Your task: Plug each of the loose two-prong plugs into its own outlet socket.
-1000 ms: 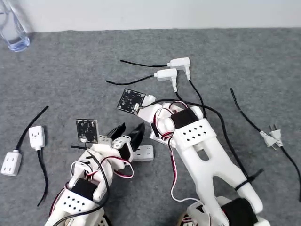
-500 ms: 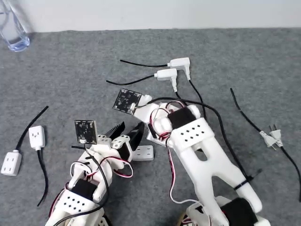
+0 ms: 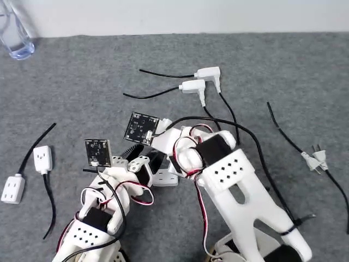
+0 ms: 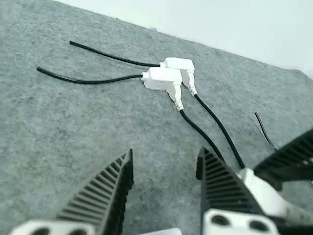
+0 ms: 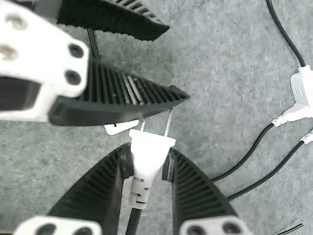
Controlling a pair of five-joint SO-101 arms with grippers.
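Grey mat (image 3: 283,60) covers the table. R arm (image 3: 234,169) leans over mid-mat, w/ L arm (image 3: 103,210) just beside it. R gripper (image 5: 146,157) is clamped on a white plug (image 5: 149,142), prongs fwd, tips right at the ribbed jaw of L gripper (image 4: 164,164); touching or not, can't tell. L gripper is part open, holding nothing. Far side: 2 sockets (image 3: 192,85) close together, w/ plugs in. Left edge: 2 free sockets (image 3: 42,159), well apart from both arms. Right edge: 2 loose plugs (image 3: 311,160).
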